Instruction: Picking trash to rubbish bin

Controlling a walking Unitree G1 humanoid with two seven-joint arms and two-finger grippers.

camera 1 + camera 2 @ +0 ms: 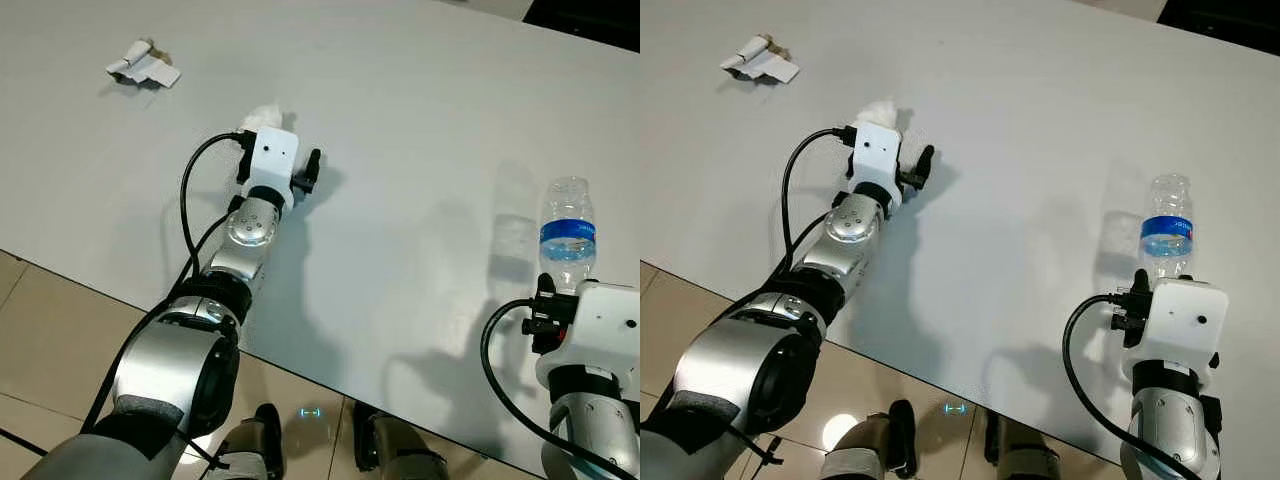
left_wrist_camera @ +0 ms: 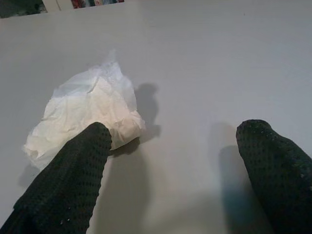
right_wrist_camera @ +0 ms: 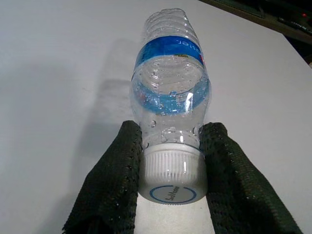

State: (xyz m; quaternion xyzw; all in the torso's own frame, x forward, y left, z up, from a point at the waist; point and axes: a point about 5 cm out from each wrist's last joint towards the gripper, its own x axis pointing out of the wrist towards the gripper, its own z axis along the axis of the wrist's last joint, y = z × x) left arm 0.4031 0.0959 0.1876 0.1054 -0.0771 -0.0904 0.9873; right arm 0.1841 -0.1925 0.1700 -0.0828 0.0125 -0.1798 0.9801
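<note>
Reaching out over the table [image 1: 420, 120], we have our left gripper [image 2: 175, 170] low above the top with its jaws wide apart. The tissue [image 2: 87, 114], a crumpled white wad, lies off to one side of the gap: it touches or sits just beside one finger [image 2: 73, 180], while the other finger [image 2: 275, 170] stands well clear with bare table between. So the wad is not centred between the jaws; we judge the gripper must shift sideways toward it, and a little forward, before closing. The wad has no clear long axis, so jaw angle should matter little.

Our right gripper [image 3: 170, 195] is clamped on the bottle [image 3: 170, 92] at its white cap [image 3: 170, 173], one finger on each side of the neck. The bottle's long axis runs straight away from the jaws, and from the head view it lies nearly level near our edge of the table.

A second scrap, the paper [image 1: 143, 66], lies farther out beyond the left gripper, well apart from the tissue; our left arm is the nearer one. Open table surrounds the tissue on all sides, leaving free room to move.
</note>
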